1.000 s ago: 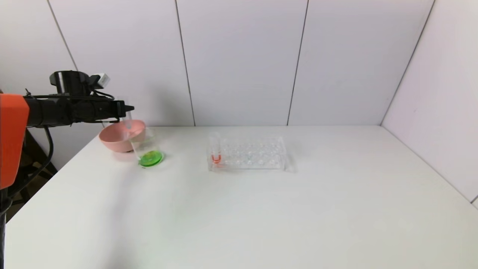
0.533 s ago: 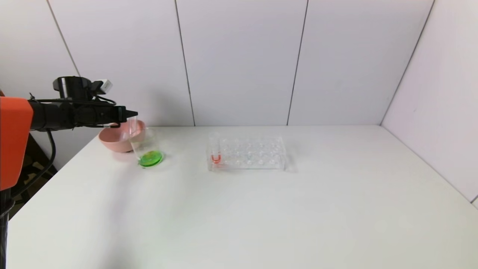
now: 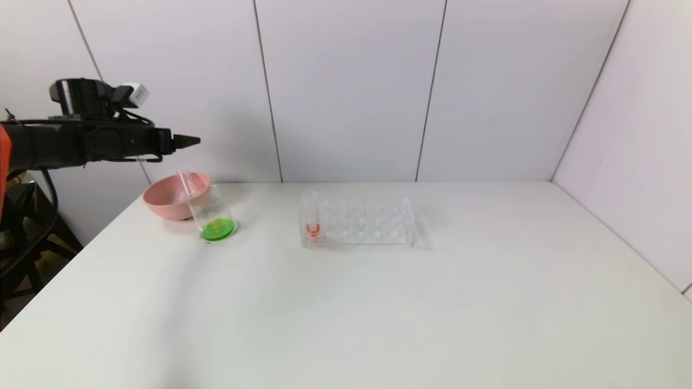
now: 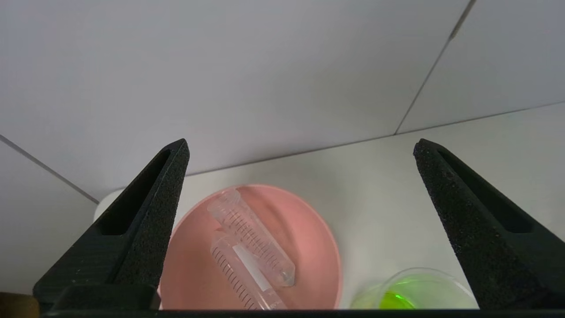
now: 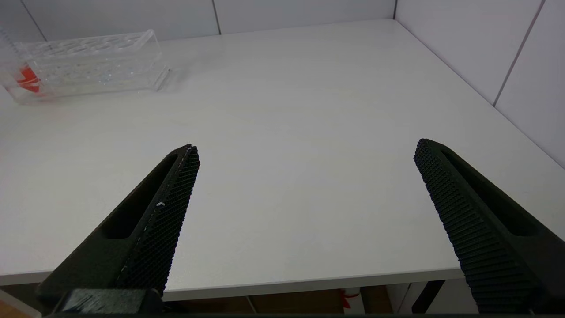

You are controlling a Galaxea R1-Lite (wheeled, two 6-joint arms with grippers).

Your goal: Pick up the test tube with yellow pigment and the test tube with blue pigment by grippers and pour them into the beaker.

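Left arm reaches in level from the left, well above the table; left gripper hangs above and just in front of the pink bowl, fingers spread wide, holding nothing. Two clear graduated test tubes lie side by side inside the bowl, touching each other; no yellow or blue tint visible in either, so can't tell which is which. Beaker stands just right-front of the bowl, touching or nearly so, with green liquid at the bottom. Clear tube rack sits well right of the bowl, red-tipped tube upright in its left end. Right gripper sits low at the near table edge, far from the bowl, fingers wide apart, empty.
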